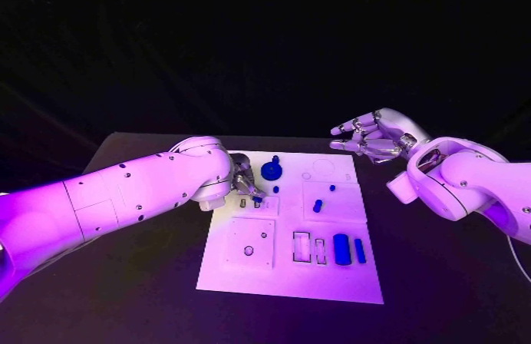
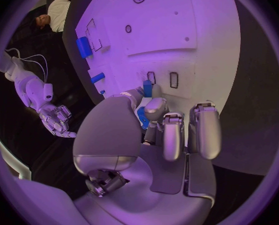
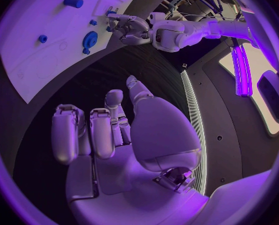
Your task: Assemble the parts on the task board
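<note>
The white task board (image 1: pixel 293 263) lies in the middle of the black table. My left hand (image 1: pixel 243 179) hovers low over the board's far left part. It pinches a small blue part (image 2: pixel 142 116) between thumb and finger, just by two small slots (image 2: pixel 174 80). A blue disc part (image 1: pixel 272 169) sits right beside that hand. A small blue peg (image 1: pixel 318 205) stands mid-board. Two long blue parts (image 1: pixel 342 249) lie near the front right. My right hand (image 1: pixel 374 137) hangs raised off the board's far right corner, fingers apart and holding nothing.
Rectangular recesses (image 1: pixel 302 246) and a square plate with a hole (image 1: pixel 250 244) mark the board's near half. Bare black table (image 1: pixel 133 282) surrounds the board. My right forearm (image 1: pixel 465 183) reaches in over the table's right side.
</note>
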`<action>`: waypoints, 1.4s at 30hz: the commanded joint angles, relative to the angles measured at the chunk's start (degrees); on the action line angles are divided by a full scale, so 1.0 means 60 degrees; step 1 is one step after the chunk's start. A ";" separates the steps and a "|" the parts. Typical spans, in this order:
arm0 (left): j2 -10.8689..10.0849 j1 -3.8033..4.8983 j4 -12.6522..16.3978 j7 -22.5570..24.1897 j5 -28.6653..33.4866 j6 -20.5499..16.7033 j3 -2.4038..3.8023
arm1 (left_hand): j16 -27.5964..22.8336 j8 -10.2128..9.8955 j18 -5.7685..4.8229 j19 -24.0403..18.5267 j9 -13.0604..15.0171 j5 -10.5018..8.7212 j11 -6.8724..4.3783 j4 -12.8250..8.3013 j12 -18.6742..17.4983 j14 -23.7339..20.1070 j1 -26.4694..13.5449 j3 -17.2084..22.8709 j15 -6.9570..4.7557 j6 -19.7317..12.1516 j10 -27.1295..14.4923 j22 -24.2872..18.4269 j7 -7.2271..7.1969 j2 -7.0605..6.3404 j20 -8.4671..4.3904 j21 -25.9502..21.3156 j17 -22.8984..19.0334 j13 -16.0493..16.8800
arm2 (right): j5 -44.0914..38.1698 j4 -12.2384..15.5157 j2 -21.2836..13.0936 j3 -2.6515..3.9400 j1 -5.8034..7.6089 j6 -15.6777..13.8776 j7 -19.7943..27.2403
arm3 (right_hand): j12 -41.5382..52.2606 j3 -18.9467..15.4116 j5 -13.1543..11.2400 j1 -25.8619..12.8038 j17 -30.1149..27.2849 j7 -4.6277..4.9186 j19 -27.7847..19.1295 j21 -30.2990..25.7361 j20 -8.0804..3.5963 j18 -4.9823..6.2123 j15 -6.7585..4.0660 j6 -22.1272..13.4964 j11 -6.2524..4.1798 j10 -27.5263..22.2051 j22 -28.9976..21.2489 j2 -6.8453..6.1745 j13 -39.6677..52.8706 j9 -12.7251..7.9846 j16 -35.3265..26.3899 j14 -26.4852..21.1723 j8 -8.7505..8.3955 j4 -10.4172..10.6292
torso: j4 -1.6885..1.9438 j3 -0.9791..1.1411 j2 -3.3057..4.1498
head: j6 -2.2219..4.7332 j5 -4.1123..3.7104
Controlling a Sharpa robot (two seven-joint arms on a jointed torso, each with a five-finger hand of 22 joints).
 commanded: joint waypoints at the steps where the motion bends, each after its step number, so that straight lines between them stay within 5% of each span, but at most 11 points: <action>1: 0.0016 -0.0054 0.0036 0.0151 -0.0560 -0.0071 -0.0002 | 0.0023 0.0028 -0.0185 0.0382 0.0013 -0.0059 -0.0007 -0.1492 0.0043 0.1003 -0.0116 0.1531 0.0015 0.0029 0.0041 0.0711 -0.0046 -0.0006 0.0010 0.0028 0.2515 -0.0001 | 0.0103 -0.0009 0.0009 -0.0001 -0.0008 0.0183 0.0022 | -0.0030 -0.0061 -0.0047 0.0032 0.0240 0.0016 -0.0076 -0.0056 -0.0017 0.0022 0.0043 -0.0047 0.0006 -0.0080 -0.0014 0.0058 -0.0016 -0.0012 -0.0062 0.0416 0.0056 0.0006 | 0.0001 0.0006 0.0002 | -0.0020 -0.0014; 16: -0.0166 -0.0133 0.0341 -0.0059 -0.0722 0.0722 -0.0007 | 0.0023 0.0029 -0.0195 0.0398 0.0021 -0.0088 -0.0013 -0.1505 0.0075 0.1003 -0.0142 0.1546 0.0014 0.0041 0.0065 0.0758 -0.0054 -0.0037 0.0009 0.0060 0.2515 0.0031 | 0.0384 -0.0117 0.0005 -0.0006 -0.0009 0.0295 -0.0016 | -0.0022 -0.0062 -0.0041 0.0052 0.0222 0.0015 -0.0085 -0.0067 -0.0017 0.0025 0.0042 -0.0047 0.0004 -0.0078 -0.0032 0.0081 -0.0017 -0.0011 -0.0075 0.0412 0.0060 0.0008 | -0.0003 0.0004 0.0004 | -0.0052 0.0024; 42: -0.0091 -0.0165 0.0300 -0.0201 -0.0734 0.0892 -0.0010 | 0.0023 0.0085 -0.0203 0.0413 0.0096 -0.0105 -0.0036 -0.1407 0.0104 0.1003 -0.0413 0.1613 -0.0007 0.0152 0.0125 0.0802 -0.0086 0.0030 -0.0005 0.0083 0.2515 0.0048 | 0.0407 -0.0164 0.0008 -0.0008 -0.0009 0.0374 0.0001 | -0.0026 -0.0074 -0.0032 0.0063 0.0204 0.0015 -0.0094 -0.0078 -0.0017 0.0029 0.0042 -0.0044 0.0004 -0.0085 -0.0050 0.0098 -0.0031 -0.0010 -0.0090 0.0407 0.0065 0.0017 | -0.0002 0.0017 -0.0001 | -0.0073 0.0049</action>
